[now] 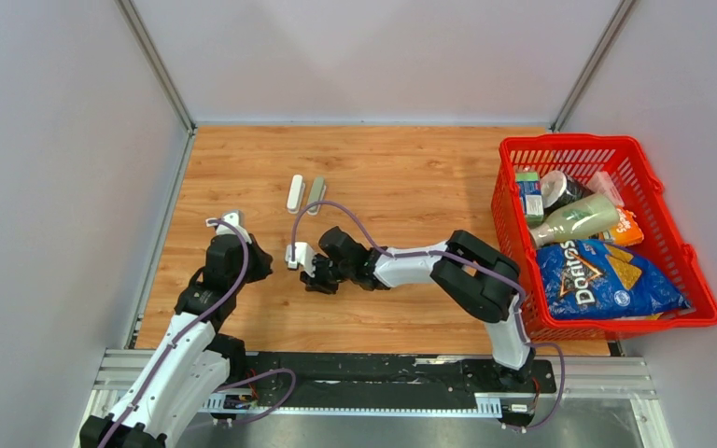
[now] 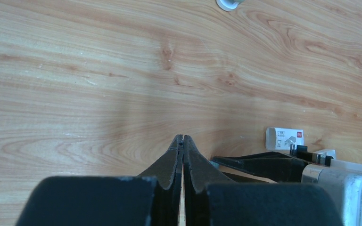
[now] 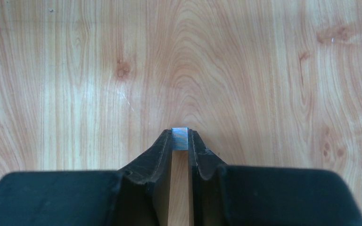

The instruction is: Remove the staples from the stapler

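Staples (image 3: 180, 139): one short blue-grey metal strip, sat crosswise, pinched between the right gripper (image 3: 180, 141) tips, just above table (image 3: 273, 70), left of centre.

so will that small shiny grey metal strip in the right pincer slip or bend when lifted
The small shiny grey metal strip looks smooth and sits only at the tips of the right pincer, so it may slip. It is tiny, so probably very light. It looks straight, so likely stiff.

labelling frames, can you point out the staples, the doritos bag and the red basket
staples (image 3: 180, 140), right wrist view, shiny end face of the strip
doritos bag (image 1: 588, 280), top external view, blue front panel
red basket (image 1: 568, 140), top external view, far rim
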`<state>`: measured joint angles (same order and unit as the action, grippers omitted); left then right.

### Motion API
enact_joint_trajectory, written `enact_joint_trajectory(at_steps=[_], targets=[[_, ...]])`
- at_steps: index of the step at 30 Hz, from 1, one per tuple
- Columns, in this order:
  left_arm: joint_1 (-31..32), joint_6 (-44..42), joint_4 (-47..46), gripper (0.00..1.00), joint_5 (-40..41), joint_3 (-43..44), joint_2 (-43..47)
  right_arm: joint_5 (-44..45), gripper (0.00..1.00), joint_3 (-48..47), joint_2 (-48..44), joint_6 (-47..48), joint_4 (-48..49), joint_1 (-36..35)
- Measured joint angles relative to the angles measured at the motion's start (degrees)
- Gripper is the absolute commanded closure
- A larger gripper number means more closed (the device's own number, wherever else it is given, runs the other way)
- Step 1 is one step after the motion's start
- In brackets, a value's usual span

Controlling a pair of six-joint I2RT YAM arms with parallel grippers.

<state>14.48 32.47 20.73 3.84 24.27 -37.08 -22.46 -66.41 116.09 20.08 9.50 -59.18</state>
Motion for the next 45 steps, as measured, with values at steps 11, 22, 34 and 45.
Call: enact_joint_trajectory(at_steps=[11, 22, 34, 45], targets=[[0.0, -0.02, 0.0, 0.96, -2.08, 0.0, 0.0, 6.08, 0.85, 6.6, -7.61, -6.34, -2.43, -0.52], [0.0, -0.98, 1.49, 0.94, -7.39, 3.39, -0.11, 16.59, 0.86, 9.42, -25.68, -15.04, -11.47, -1.18], [0.0, -1.7, 2.71, 0.93, -16.02, 8.57, -1.9, 33.53, 0.87, 12.28, -31.8, -25.86, -23.56, -1.33], [0.0, -2.4, 4.44, 0.93, -21.16, 12.0, -3.3, 44.54, 0.86, 17.29, -32.28, -36.87, -26.75, -0.96]])
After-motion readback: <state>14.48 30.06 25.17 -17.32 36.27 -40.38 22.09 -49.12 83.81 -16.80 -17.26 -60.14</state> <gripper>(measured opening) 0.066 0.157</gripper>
